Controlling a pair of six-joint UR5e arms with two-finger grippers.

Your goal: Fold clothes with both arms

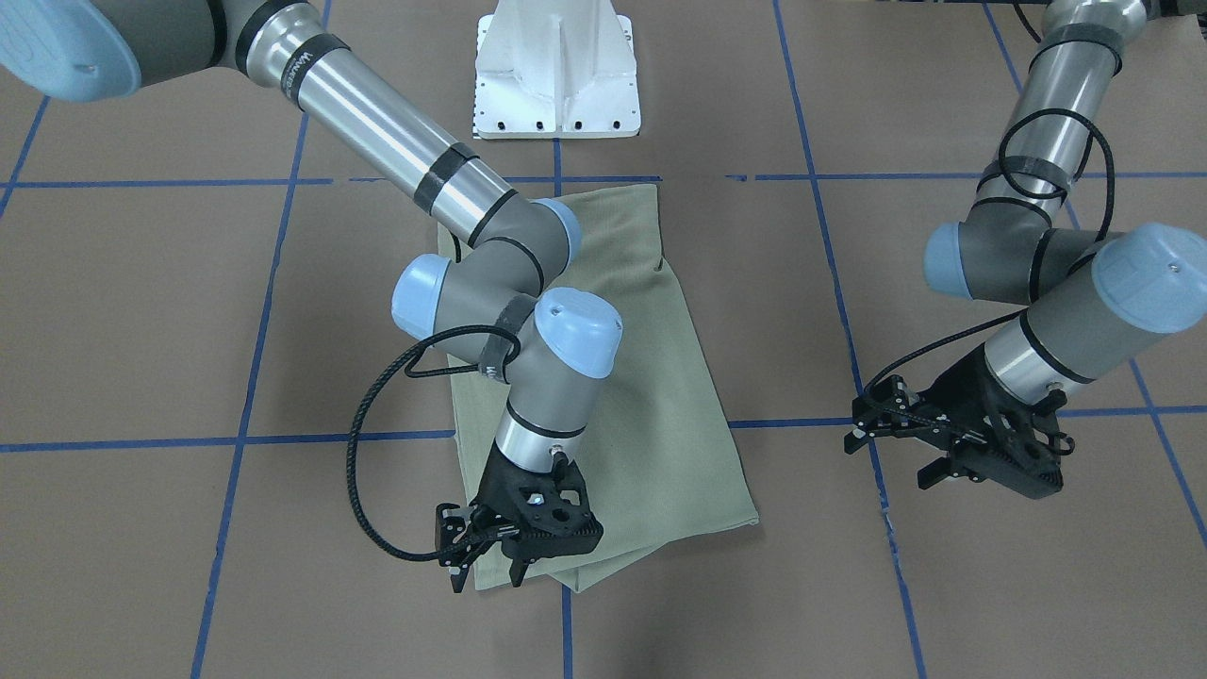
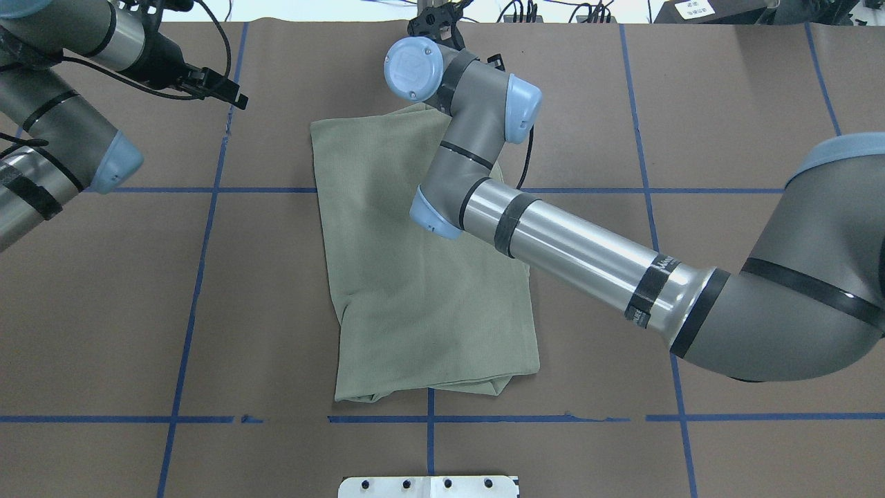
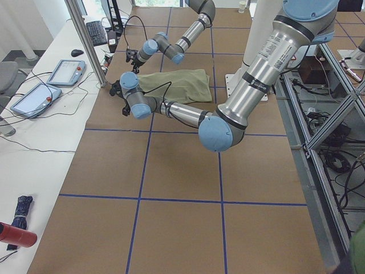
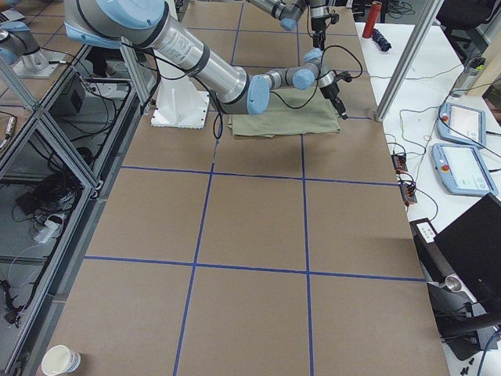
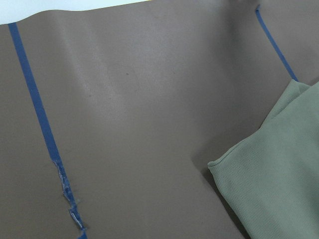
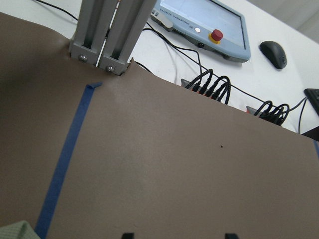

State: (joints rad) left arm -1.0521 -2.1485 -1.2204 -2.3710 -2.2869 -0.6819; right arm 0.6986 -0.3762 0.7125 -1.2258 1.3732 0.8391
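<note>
shirt (image 2: 415, 277) folded flat, mid-table. right gripper (image 1: 487, 581) over its far edge, fingers spread, empty. left gripper (image 1: 888, 460) well left, released.

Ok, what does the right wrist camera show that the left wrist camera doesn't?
Right wrist only: a pendant with a red button, a mouse, a metal post, cables and the right gripper, tips apart. Left wrist only: a broad stretch of the shirt and its corner. Both: the brown table, blue tape and some shirt, a mere sliver in the right wrist view.
</note>
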